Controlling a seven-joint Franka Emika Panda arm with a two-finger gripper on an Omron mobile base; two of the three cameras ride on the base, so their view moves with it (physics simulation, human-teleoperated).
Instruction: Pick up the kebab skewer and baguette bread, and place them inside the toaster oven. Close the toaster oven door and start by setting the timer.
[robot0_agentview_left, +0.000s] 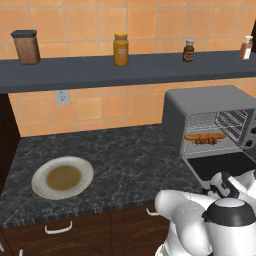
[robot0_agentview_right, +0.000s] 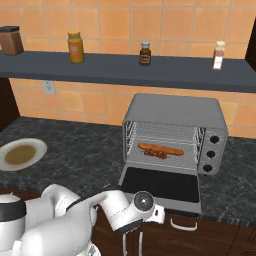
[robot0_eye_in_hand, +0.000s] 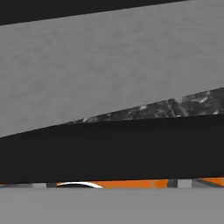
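Note:
The toaster oven (robot0_agentview_left: 200, 102) (robot0_agentview_right: 175, 107) stands at the counter's right end, and its door (robot0_agentview_left: 222, 165) (robot0_agentview_right: 161, 184) lies folded down flat. On the wire rack inside lies the baguette bread (robot0_agentview_left: 205, 136) (robot0_agentview_right: 161, 149), and the kebab skewer (robot0_agentview_left: 205, 141) (robot0_agentview_right: 156, 154) rests just in front of it. My gripper (robot0_agentview_left: 220, 181) (robot0_agentview_right: 156, 214) hangs low at the counter's front edge, just before and below the door's front rim, open and holding nothing. In the hand view the door's grey face (robot0_eye_in_hand: 109, 65) spans the upper part above a sliver of counter (robot0_eye_in_hand: 188, 105).
An empty plate (robot0_agentview_left: 62, 177) (robot0_agentview_right: 20, 154) sits on the left of the dark marble counter. A shelf (robot0_agentview_left: 125, 70) above carries several jars and bottles. Three knobs (robot0_agentview_right: 214, 147) line the oven's right panel. Cabinet handles (robot0_agentview_right: 182, 226) run below the counter edge.

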